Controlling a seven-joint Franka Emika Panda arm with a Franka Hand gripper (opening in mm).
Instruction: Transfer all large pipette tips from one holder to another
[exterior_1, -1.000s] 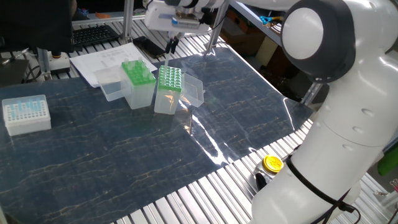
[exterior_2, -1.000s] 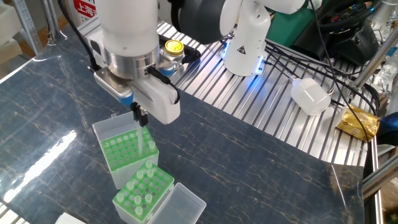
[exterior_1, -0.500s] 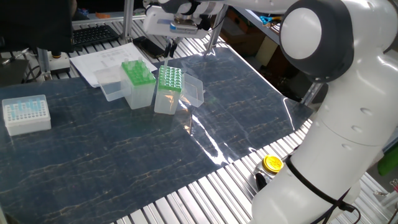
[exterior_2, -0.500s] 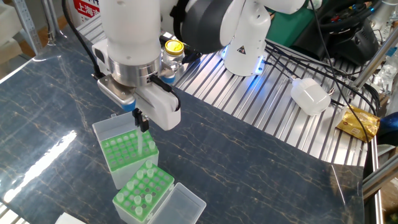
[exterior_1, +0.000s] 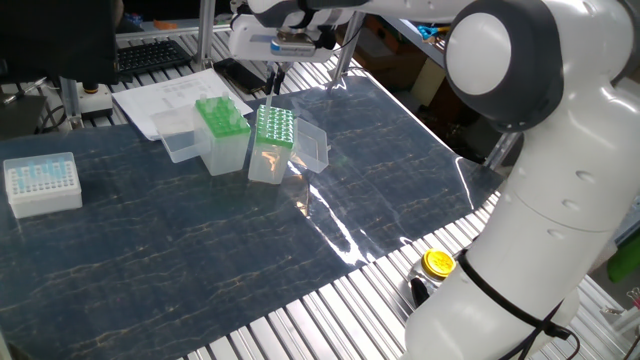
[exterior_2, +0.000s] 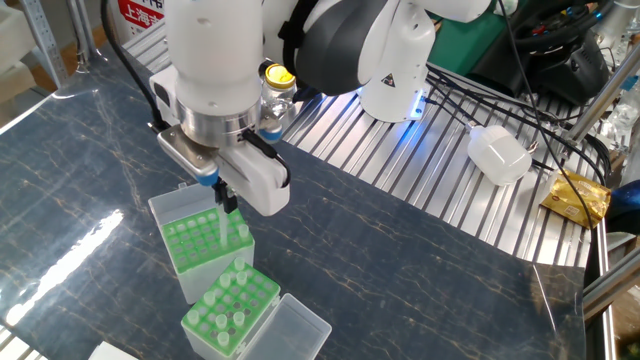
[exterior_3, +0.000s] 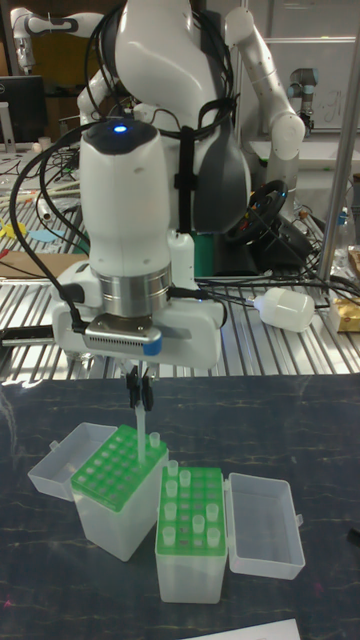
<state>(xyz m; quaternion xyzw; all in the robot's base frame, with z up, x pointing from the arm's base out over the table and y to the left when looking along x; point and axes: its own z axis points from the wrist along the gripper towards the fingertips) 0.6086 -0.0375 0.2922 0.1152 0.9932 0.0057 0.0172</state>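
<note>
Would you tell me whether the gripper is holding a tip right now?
Yes. The gripper is shut on a pipette tip partly lowered into a hole of the green rack.

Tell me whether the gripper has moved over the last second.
Yes. The gripper, shut on a pipette tip, has come down slightly above the green rack.

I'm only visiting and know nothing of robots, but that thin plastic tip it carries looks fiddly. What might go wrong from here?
Two things, I'd guess. The tool grips only the top of the pipette tip, so it might slip or tilt and miss a hole. And it stands partly in a hole near the edge of the green rack beside the second rack, whose tips stand proud; a low sideways move could knock them.
</note>
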